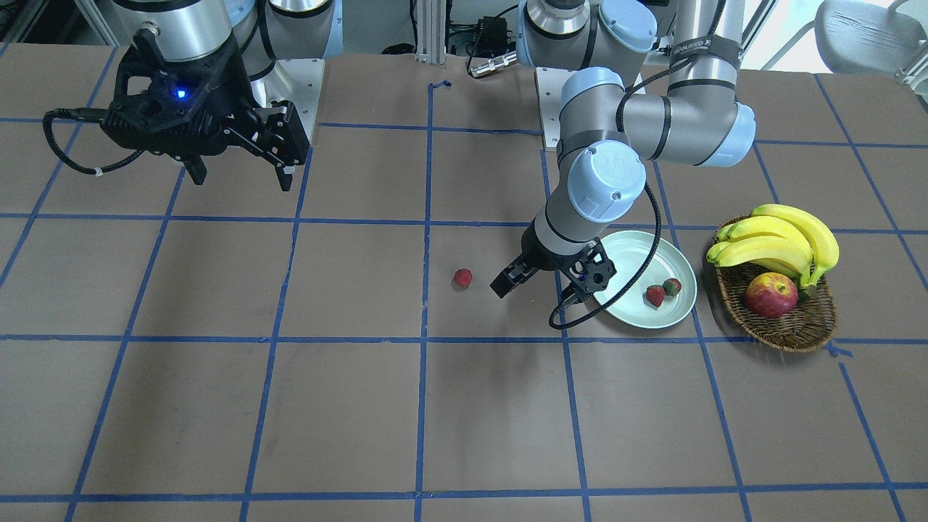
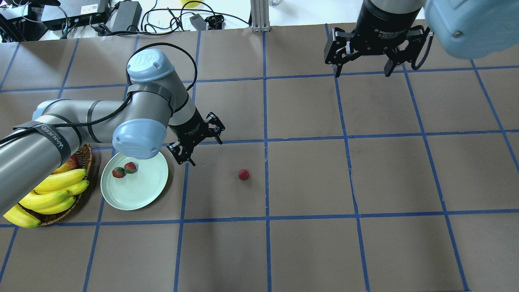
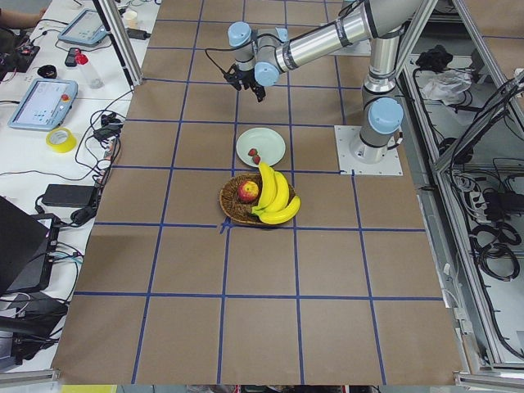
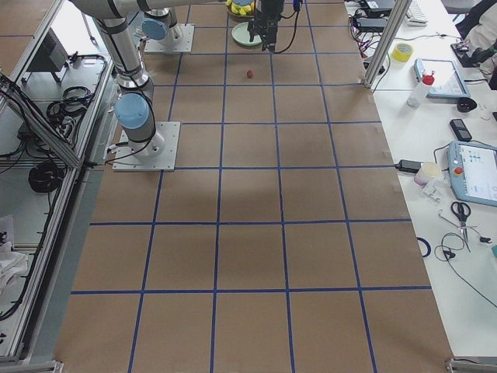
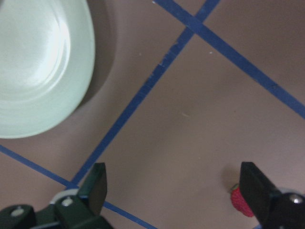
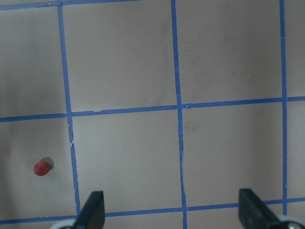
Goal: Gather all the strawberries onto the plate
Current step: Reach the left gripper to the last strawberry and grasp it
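While the left arm stretches low across the tabletop (image 2: 308, 251), I see the left gripper (image 2: 202, 150) spread wide with nothing between its fingers. It hangs just past the right edge of the plate (image 2: 138, 196), above a blue tape line. In the left wrist view both black fingers frame bare brown surface. The plate's rim fills the upper left corner of that view.

The plate lies on the left side of the tabletop, just beside the wicker basket (image 1: 790, 330). Two fruits lie on it toward its far-left rim, touching or very nearly so: a darker strawberry (image 2: 118, 172) and a redder strawberry (image 2: 130, 167).

The lone strawberry (image 2: 243, 174) is off the plate on the bare tabletop, right of the left gripper and close to the central tape line. In the left wrist view it peeks out at the inner edge of the right-hand finger, partly hidden by it. In the right wrist view it is a small red dot at lower left.

The right gripper (image 2: 362, 74) hangs high over the far right of the tabletop, well apart from everything. Its fingers are parted wide and hold nothing.

The basket holds a bunch of bananas (image 1: 779, 243) and a red-yellow apple (image 1: 771, 295).
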You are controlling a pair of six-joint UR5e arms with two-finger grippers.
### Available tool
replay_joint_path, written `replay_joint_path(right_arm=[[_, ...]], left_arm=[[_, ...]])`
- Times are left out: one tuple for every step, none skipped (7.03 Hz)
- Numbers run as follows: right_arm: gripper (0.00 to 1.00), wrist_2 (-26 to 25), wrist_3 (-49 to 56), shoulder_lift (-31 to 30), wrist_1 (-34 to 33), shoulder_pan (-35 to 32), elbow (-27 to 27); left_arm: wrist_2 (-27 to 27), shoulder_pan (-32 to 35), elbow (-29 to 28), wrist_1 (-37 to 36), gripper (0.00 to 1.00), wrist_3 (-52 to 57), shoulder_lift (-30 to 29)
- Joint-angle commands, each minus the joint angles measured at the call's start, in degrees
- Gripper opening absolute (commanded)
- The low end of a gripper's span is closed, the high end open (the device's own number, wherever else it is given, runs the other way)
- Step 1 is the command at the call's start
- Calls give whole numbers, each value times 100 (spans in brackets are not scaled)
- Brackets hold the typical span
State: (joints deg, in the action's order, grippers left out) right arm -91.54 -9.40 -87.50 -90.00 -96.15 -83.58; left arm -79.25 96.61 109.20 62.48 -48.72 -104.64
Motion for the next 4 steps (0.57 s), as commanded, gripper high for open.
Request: replay_joint_path(right_arm=[[100,14,0,5,0,-9,0],[100,22,0,5,-9,-9,0],[100,22,-9,5,0,-9,0],[100,14,0,5,0,-9,0]], left_arm=[[489,322,31,-489,100,-619,-248],[481,437,48,-743,100,-700,-406],[481,525,75,-772,99,-762,-564],[446,613,127,-807,97,-771,-662]])
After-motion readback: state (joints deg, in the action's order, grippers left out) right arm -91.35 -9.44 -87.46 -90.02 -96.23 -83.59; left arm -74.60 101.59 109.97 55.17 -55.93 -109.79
